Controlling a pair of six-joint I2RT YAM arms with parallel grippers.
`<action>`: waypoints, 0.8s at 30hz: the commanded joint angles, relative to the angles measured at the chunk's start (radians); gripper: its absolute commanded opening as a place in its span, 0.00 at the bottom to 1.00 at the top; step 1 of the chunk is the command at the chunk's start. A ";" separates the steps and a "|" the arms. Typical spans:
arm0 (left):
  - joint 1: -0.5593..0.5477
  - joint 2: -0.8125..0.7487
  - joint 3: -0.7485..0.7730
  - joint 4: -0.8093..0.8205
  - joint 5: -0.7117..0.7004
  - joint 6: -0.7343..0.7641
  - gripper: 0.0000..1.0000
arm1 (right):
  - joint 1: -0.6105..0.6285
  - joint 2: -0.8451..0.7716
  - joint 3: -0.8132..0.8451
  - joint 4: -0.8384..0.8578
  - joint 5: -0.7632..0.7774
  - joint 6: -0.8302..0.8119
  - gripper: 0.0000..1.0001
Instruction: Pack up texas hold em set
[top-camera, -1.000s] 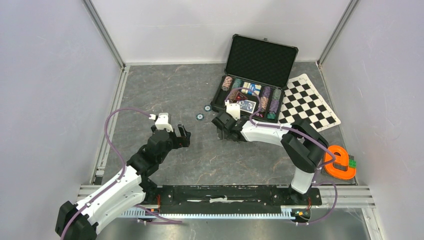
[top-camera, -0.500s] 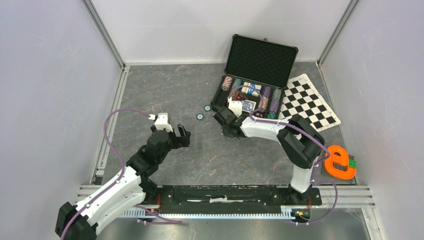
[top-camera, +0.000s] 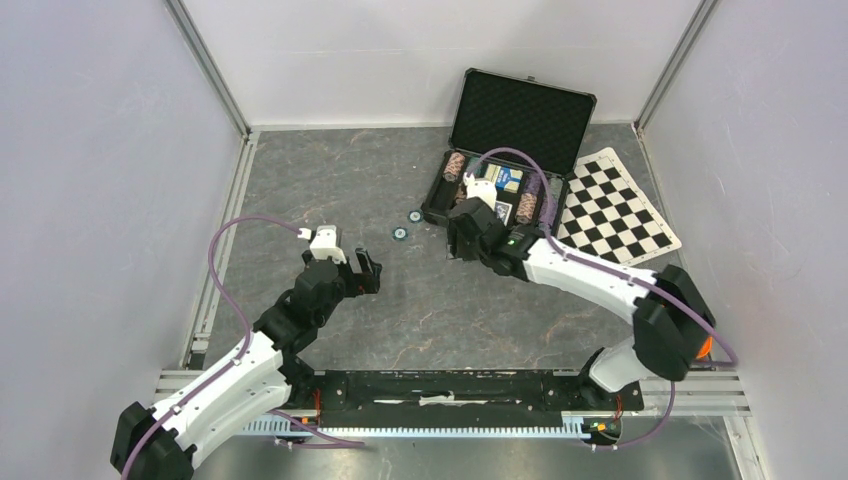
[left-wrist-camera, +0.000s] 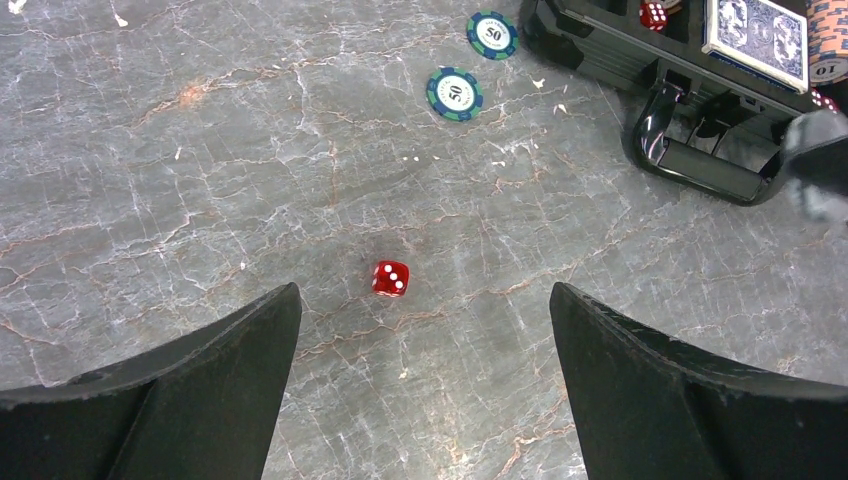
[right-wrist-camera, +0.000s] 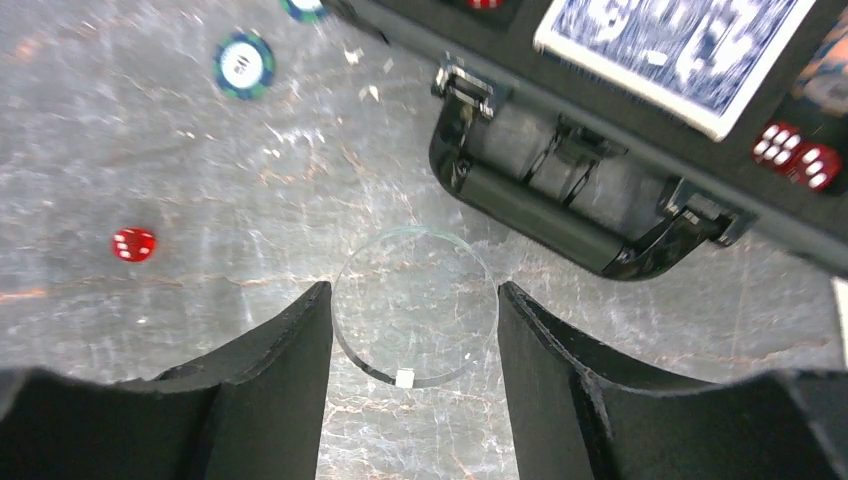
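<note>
Left hand (left-wrist-camera: 423, 300) held spread over the tabletop (left-wrist-camera: 200, 150), a red die (left-wrist-camera: 390, 278) seen just ahead between its fingers (left-wrist-camera: 200, 380), two blue chips (left-wrist-camera: 455, 93) farther ahead, a clear disc (right-wrist-camera: 415, 330) pinched in the right hand (right-wrist-camera: 415, 290), the open black case (right-wrist-camera: 620, 160) just beyond its fingertips (right-wrist-camera: 270, 360), blue deck (right-wrist-camera: 670, 40) inside.

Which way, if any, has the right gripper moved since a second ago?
Yes: the right gripper, holding a clear disc, moved up-frame, nearer the black case.
</note>
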 joint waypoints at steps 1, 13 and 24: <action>0.003 0.000 -0.006 0.046 -0.013 0.029 1.00 | -0.040 -0.092 -0.023 0.084 0.032 -0.132 0.48; 0.003 0.023 -0.005 0.056 -0.024 0.036 1.00 | -0.318 -0.067 -0.012 0.209 -0.085 -0.426 0.46; 0.003 0.057 -0.004 0.069 -0.031 0.039 1.00 | -0.440 0.102 0.129 0.230 -0.140 -0.475 0.46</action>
